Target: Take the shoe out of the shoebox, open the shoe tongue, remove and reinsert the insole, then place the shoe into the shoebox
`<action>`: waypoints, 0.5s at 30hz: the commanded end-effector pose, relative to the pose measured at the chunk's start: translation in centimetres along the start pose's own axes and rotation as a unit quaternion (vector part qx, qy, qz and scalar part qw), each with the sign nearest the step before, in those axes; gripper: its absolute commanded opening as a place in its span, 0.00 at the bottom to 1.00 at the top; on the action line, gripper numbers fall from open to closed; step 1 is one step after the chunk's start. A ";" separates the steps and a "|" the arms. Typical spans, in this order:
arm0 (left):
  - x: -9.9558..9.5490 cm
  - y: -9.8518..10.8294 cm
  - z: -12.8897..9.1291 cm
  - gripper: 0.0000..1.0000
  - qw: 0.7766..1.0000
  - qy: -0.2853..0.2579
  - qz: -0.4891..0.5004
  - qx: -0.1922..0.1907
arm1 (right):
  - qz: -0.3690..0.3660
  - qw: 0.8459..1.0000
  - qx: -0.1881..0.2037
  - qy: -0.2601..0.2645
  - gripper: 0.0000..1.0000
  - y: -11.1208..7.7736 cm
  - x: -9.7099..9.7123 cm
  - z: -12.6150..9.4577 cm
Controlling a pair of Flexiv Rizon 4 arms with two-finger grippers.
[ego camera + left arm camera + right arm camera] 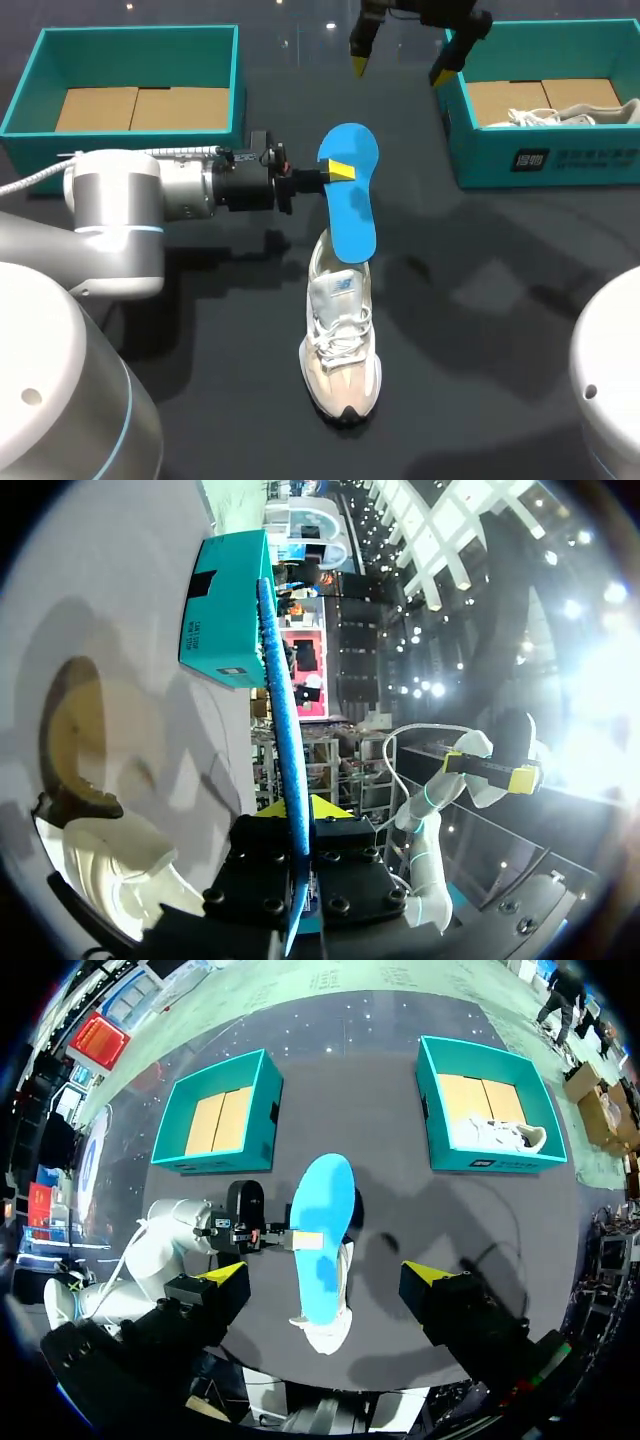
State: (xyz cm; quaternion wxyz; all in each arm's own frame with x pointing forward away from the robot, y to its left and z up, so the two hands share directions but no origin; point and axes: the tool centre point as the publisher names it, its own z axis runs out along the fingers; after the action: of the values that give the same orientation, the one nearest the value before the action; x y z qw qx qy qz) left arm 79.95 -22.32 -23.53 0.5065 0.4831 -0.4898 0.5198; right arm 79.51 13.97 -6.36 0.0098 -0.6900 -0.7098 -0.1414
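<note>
The left end effector (338,172) was clamped on the insole (350,195), one yellow-tipped finger on the upper blue face and the other beneath it, gripping at the insole's left edge about a third of the way down from its far end. In the left wrist view the insole ran edge-on between the two fingers and stretched ahead of them. The insole hung in the air with its broad face turned up, lengthwise from far to near. Its near end lay over the heel opening of the shoe (340,345); whether it touched the shoe I could not tell. The left arm came in level from the left, low over the surface (480,300).

The shoe, white and beige with white laces, stood upright on its sole at the middle of the surface, outside both boxes, heel toward the far side and toe toward the robot. From the right wrist view the insole covered most of it, with only the toe showing.

The right end effector (400,70) hung high over the far part of the surface, its fingers spread wide apart with nothing between them, just beside the left wall of the right box (500,160). A second shoe (570,115) lay inside that teal box. The left box (236,90), also teal, sat at the far left, well apart from the shoe, with brown cardboard showing at its bottom.
</note>
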 end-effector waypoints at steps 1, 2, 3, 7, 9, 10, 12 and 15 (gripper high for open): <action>-0.1 0.0 0.0 0.00 1.000 0.000 0.000 0.001 | 0.001 0.994 -0.003 -0.109 1.00 0.0 0.8 0.0; -0.1 0.0 0.0 0.00 1.000 0.000 0.000 0.001 | 0.001 0.994 -0.004 -0.112 1.00 0.0 0.9 0.0; -0.1 0.0 0.0 0.00 1.000 0.000 0.000 0.001 | 0.002 0.993 -0.005 -0.116 1.00 -0.1 1.0 0.1; -0.1 0.0 0.0 0.00 1.000 0.000 0.000 0.001 | 0.003 0.993 -0.008 -0.121 1.00 -0.2 1.1 0.1; -0.1 0.0 0.0 0.00 1.000 0.000 0.000 0.001 | 0.003 0.992 -0.009 -0.125 1.00 -0.3 1.2 0.1; -0.1 0.0 0.0 0.00 1.000 0.000 0.000 0.001 | 0.003 0.992 -0.009 -0.127 1.00 -0.3 1.3 0.1; -0.1 0.0 0.0 0.00 1.000 0.000 0.000 0.001 | 0.003 0.991 -0.007 -0.132 1.00 -0.3 1.5 0.3; -0.1 0.0 0.0 0.00 1.000 0.000 0.000 0.001 | 0.004 0.990 -0.002 -0.138 1.00 -0.3 1.7 0.7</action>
State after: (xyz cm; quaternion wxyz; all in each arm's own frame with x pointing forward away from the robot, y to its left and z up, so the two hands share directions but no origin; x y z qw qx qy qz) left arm 79.96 -22.35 -23.55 0.5065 0.4830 -0.4898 0.5199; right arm 78.79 15.15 -6.53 -0.0700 -0.7036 -0.7035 -0.0715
